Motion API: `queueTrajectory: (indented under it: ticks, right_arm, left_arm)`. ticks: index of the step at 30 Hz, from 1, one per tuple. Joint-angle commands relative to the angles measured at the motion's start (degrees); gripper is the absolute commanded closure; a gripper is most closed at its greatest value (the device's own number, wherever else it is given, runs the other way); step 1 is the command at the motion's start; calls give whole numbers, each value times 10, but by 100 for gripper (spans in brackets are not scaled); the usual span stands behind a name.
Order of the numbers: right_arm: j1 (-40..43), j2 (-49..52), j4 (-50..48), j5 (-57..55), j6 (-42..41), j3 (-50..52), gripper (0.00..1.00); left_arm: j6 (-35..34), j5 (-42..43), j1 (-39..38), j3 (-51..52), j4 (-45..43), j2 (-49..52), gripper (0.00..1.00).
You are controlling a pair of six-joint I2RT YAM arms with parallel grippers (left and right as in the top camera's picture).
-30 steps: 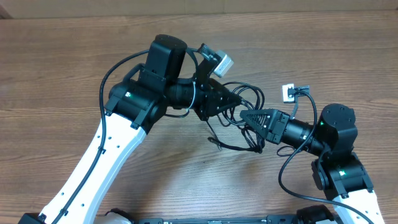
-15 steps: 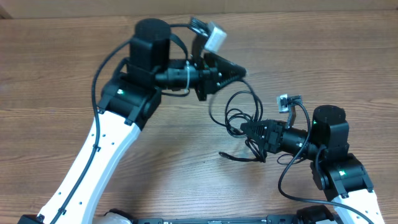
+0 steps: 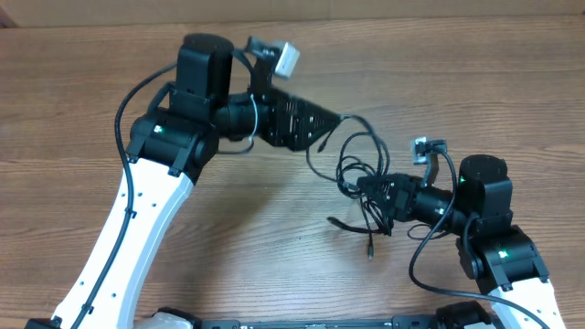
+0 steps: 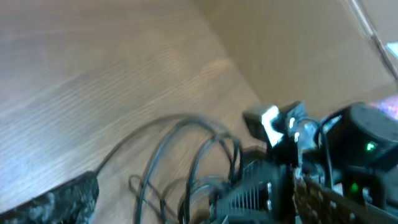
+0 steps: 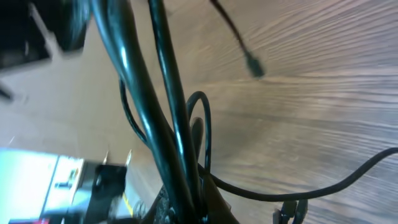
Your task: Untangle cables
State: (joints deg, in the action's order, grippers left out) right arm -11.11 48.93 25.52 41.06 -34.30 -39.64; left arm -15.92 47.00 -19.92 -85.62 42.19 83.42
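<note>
The cables (image 3: 353,153) are thin black cords in tangled loops held up above the wooden table, between my two grippers. My right gripper (image 3: 367,196) is shut on a bunch of strands; in the right wrist view the cables (image 5: 163,106) run up out of its jaws. Two loose ends trail toward the front, one plug end (image 3: 370,249) nearest; a small plug (image 5: 255,67) shows in the right wrist view. My left gripper (image 3: 331,128) stands open at the upper left of the tangle. One strand (image 4: 143,134) runs to the tip of its finger (image 4: 56,202); whether it touches I cannot tell.
Wood-grain table (image 3: 475,82) all round. The right arm's body (image 3: 489,196) and its own thick wire (image 3: 422,251) sit right of the tangle. A cardboard wall (image 4: 298,37) stands behind. The left arm (image 3: 155,183) spans the left half.
The left gripper has drawn back to the left and its jaws have opened. The loops stretched out between the grippers, and a plug end dropped toward the front. The right gripper stays shut.
</note>
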Motion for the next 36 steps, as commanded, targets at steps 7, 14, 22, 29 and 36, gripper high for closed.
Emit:
queueTrajectory:
  ticks: [7, 14, 22, 29, 36]
  right_arm:
    - [2, -3, -80, -110, -174, -2, 96]
    - [2, -3, -165, -47, -228, -2, 96]
    - [2, -3, -165, -5, -231, -2, 96]
    - [2, -3, -188, 22, -231, -2, 96]
    - [2, -3, -210, 41, -229, -2, 96]
  left_arm:
    - [28, -9, -1, -9, 70, -10, 0]
    - [26, -9, -34, -9, 49, -10, 0]
    - [0, -71, -94, -9, -5, -10, 0]
    - [0, -85, -101, -9, -4, -10, 0]
    - [3, -87, -101, -9, -7, -9, 0]
